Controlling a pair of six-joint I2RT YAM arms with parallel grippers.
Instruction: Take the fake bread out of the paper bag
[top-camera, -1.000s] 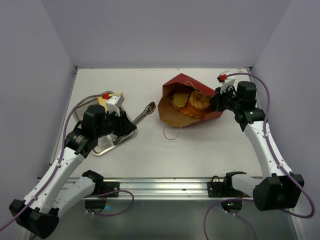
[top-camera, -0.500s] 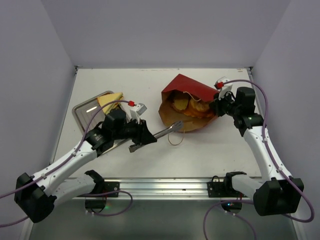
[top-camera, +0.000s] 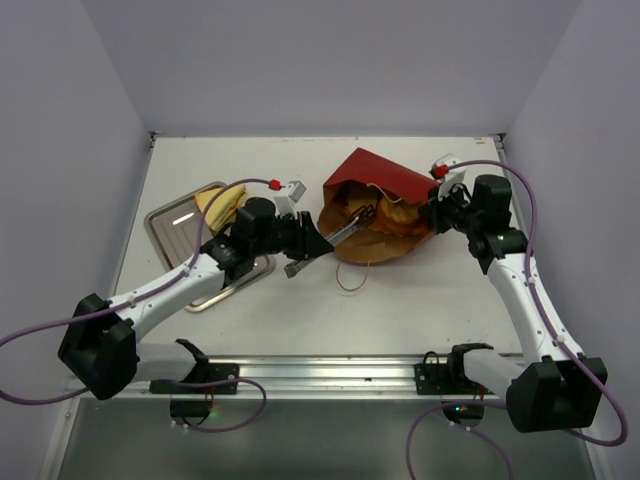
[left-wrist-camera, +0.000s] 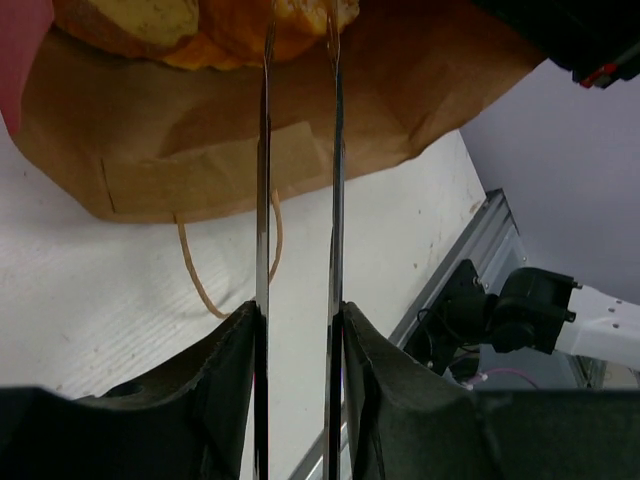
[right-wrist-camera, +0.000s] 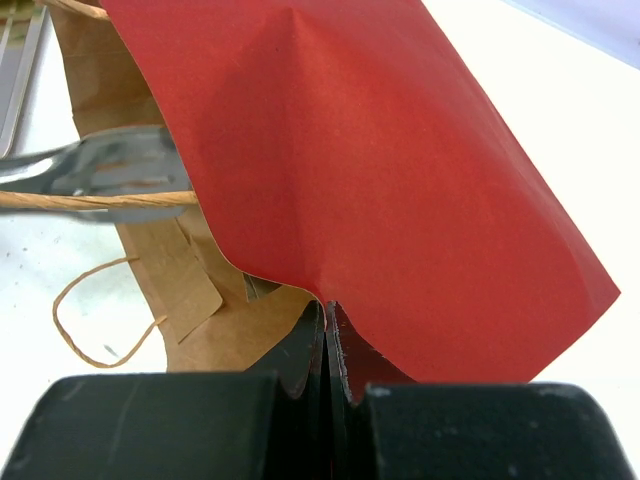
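At the mouth of the paper bag (top-camera: 372, 178), centre-right on the table (top-camera: 300, 310): metal tongs (top-camera: 345, 231) reach in from the left, tips over the brown kraft lining.

- Left gripper (top-camera: 308, 244): clamped on the tongs' handle end. In the wrist view each steel arm lies flat against a finger, and the arms run parallel with a narrow gap between them.
- Right gripper (top-camera: 433, 212): pinched tight on the bag's red edge at the right side, holding the bag up and its mouth open.
- The fake bread (top-camera: 393, 212): orange and golden pieces lie inside the bag, just beyond the tong tips. The tips run out of the left wrist view, so contact with a piece cannot be confirmed.
- One pale-yellow sandwich wedge (top-camera: 222, 200) lies at the far edge of the tray (top-camera: 168, 217), well apart from the bag.
- A tan cord handle (top-camera: 347, 272) loops loose on the table in front of the bag.

Step in hand, as judged: taking a piece with the tongs. To do it well:
- Straddle a single piece with the tongs apart before squeezing.
- Keep the tips above the lining so they do not snag the paper or the cord.
- Squeeze firmly, since smooth toy bread is likely to slip.
- Pull back along the line of the bag mouth.
- Keep the right-hand pinch firm, or the bag may drag along.
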